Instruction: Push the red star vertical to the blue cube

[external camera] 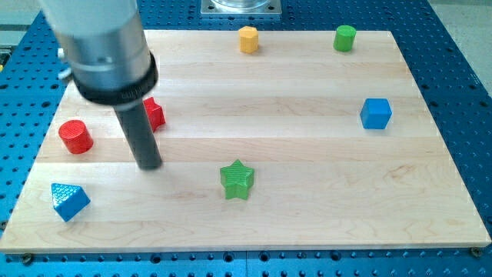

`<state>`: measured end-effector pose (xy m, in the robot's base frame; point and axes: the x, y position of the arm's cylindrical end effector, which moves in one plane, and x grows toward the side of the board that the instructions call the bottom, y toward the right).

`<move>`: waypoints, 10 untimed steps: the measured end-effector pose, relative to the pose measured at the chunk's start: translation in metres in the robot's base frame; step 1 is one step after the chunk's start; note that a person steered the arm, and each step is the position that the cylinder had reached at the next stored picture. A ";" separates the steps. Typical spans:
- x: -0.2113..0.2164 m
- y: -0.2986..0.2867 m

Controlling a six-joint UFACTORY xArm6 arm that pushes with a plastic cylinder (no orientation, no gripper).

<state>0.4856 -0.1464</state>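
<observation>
Board (307,223): wooden, seven blocks on it.

Red star (154,112): near the view's left, upper-middle height, largely hidden behind the rod, so the shape is only partly readable; taken to be the star because the other red block is clearly round. Blue cube (376,113): far over at the view's right, at about the same height. The two are well apart, a little over half the board width between them.

My tip (149,165): on the board just below the red star and slightly to the view's left of it, close but apparently not touching; the rod covers the star's left edge, so contact cannot be ruled out. No fingers on this rig, only the plain rod, so there is no open or closed state to record.

Others: red cylinder (75,136) left of the tip; blue triangle (69,201) at bottom left; green star (237,179) at bottom centre; yellow block (247,38) and green cylinder (345,37) along the top edge.

Progress, my judgement: barely begun. The star sits level with the cube, not above or below it. Remaining: carry the star across to the right until it lines up in the cube's column. The path along that row looks free of other blocks
</observation>
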 end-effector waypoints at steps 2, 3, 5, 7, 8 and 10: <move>-0.070 -0.018; -0.094 -0.033; -0.069 0.180; -0.115 0.192; -0.116 0.219; -0.033 0.247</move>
<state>0.4522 0.1002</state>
